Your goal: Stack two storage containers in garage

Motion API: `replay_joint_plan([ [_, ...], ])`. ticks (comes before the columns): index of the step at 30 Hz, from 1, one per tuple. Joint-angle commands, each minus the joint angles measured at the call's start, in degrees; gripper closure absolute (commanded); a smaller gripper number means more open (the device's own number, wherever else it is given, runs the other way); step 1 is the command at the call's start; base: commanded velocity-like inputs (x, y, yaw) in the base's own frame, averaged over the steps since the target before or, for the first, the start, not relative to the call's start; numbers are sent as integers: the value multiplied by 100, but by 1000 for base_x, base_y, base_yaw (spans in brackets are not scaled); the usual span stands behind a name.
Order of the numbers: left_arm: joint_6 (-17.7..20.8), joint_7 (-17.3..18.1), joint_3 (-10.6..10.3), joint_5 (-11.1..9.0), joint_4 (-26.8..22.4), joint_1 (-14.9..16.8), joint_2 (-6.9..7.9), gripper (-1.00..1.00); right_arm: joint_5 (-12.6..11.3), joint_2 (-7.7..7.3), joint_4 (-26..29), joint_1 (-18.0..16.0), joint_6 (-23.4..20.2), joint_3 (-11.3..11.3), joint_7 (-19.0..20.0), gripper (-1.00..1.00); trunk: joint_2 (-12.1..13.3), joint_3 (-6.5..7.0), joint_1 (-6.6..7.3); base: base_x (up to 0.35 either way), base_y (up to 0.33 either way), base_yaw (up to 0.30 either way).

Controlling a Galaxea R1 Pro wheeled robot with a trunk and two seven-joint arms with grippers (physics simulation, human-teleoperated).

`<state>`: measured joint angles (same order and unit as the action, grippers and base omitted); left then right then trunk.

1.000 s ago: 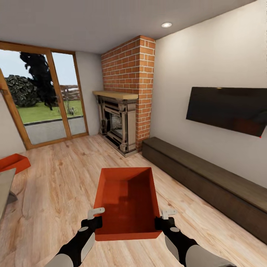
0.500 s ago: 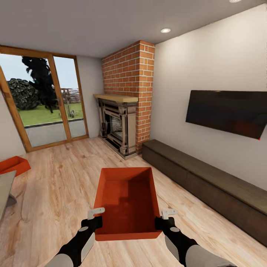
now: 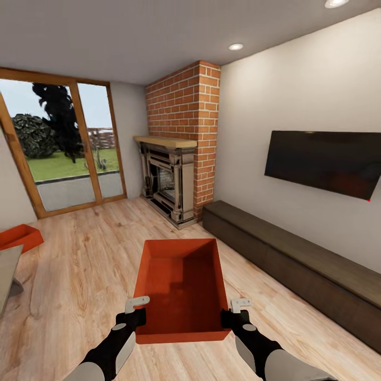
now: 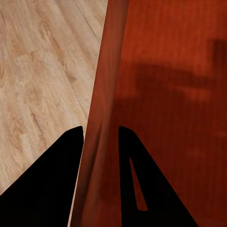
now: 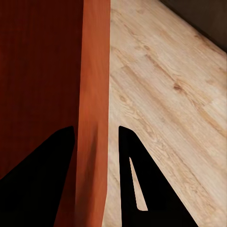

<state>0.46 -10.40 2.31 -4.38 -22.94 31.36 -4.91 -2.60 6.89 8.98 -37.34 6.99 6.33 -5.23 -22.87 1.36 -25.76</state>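
Box (image 3: 180, 288) walls sit pinched in both sets of jaws, left gripper (image 3: 135, 311) and right gripper (image 3: 233, 312), carried above the wood floor (image 3: 79, 264). Thin-wall grips could slip while driving; second box (image 3: 18, 237) waits ahead on the left.

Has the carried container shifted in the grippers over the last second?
No. The container sits the same between the left gripper and right gripper; only the background fireplace shifts, so the camera moved.
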Motion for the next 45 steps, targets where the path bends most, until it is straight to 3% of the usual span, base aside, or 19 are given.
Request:
replay_joint_plan([
  [1,-2,-32,77,43,-117,2,-1,100,-56,-4,-28,-1,25,-35,-67,100,-5,-3,-2,0,0,0],
  [24,-1,-32,77,43,-112,2,-1,100,-65,-9,-24,-2,22,-39,-66,100,-5,-3,-2,0,0,3],
  [45,0,-32,77,42,-114,2,-8,100,-57,-4,-28,-1,22,-36,-70,100,-5,139,-2,0,0,184],
])
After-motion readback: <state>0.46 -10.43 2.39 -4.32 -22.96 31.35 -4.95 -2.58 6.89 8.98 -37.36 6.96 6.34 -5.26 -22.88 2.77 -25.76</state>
